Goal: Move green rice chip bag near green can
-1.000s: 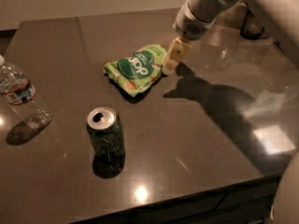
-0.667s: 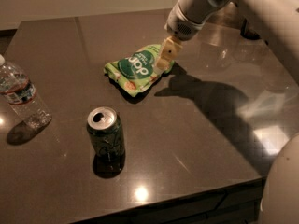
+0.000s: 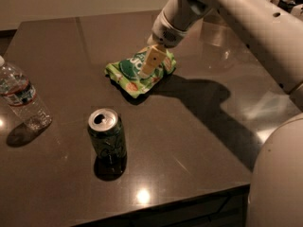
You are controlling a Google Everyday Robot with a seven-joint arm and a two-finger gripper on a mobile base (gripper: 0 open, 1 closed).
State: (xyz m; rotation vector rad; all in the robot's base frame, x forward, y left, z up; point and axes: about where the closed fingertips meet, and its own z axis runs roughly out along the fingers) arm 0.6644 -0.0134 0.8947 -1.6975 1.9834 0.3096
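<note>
The green rice chip bag point(image 3: 135, 74) lies flat on the dark table, behind and to the right of the green can. The green can point(image 3: 107, 134) stands upright near the table's front, silver top up, about a can's height from the bag. My gripper point(image 3: 148, 68) hangs from the white arm that comes in from the upper right. Its tan fingers point(image 3: 152, 60) point down over the middle of the bag, at or just above its surface. The bag's right part is partly hidden behind the fingers.
A clear plastic water bottle point(image 3: 21, 96) stands at the left edge of the dark table point(image 3: 199, 141). The table's front edge runs along the bottom. My arm's white body point(image 3: 279, 174) fills the lower right corner. Dark objects stand at the far right back.
My gripper has moved left from the bag's right edge to over the bag's middle. The bag, can and bottle have stayed in place.
</note>
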